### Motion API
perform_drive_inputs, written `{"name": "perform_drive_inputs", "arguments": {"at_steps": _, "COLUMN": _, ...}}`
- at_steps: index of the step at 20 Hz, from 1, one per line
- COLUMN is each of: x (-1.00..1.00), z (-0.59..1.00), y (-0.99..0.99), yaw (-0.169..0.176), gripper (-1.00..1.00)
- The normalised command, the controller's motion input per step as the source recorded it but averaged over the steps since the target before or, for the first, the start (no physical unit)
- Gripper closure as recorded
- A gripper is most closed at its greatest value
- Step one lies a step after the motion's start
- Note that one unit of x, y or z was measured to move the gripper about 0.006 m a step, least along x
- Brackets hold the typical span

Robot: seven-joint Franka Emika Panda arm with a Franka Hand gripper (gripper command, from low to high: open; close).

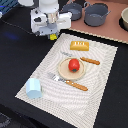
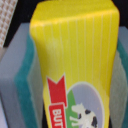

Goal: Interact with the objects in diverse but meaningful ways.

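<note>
In the exterior view the gripper [image 1: 52,36] hangs at about eleven o'clock of the placemat [image 1: 100,95], just past its far corner, with a small yellow box [image 1: 53,36] showing between the fingertips; the box appears still down on the dark table [image 1: 12,65], though the height is hard to judge. On the mat, the red tomato [image 1: 74,64] sits on the plate [image 1: 62,70] near the centre, the orange bread slab [image 1: 79,46] lies at twelve o'clock of the plate, the pale carton [image 1: 33,88] stands at eight o'clock near the mat's corner, and the fork [image 1: 67,82] and knife [image 1: 84,59] flank the plate. Two grey pots [image 1: 96,14] rest close together at one o'clock. In the wrist view the box [image 2: 75,60] fills the picture, red label and cow drawing visible, with green finger pads [image 2: 28,80] pressed against both its long sides: the jaws are closed on it at box width. My reading is that a pick is in hand, box gripped and not yet lifted. The next move calls for lifting the box off the table, still gripped.
</note>
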Motion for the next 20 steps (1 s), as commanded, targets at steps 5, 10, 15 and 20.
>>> {"name": "perform_drive_inputs", "arguments": {"at_steps": 5, "x": -0.37, "z": 1.00, "y": -0.02, "yaw": 0.001, "gripper": 1.00}}
{"name": "perform_drive_inputs", "arguments": {"at_steps": 10, "x": 0.00, "z": 0.93, "y": -0.35, "yaw": 0.023, "gripper": 1.00}}
{"name": "perform_drive_inputs", "arguments": {"at_steps": 15, "x": 0.20, "z": 0.20, "y": -0.64, "yaw": 0.194, "gripper": 1.00}}
{"name": "perform_drive_inputs", "arguments": {"at_steps": 20, "x": 0.22, "z": 0.05, "y": -0.73, "yaw": 0.189, "gripper": 1.00}}
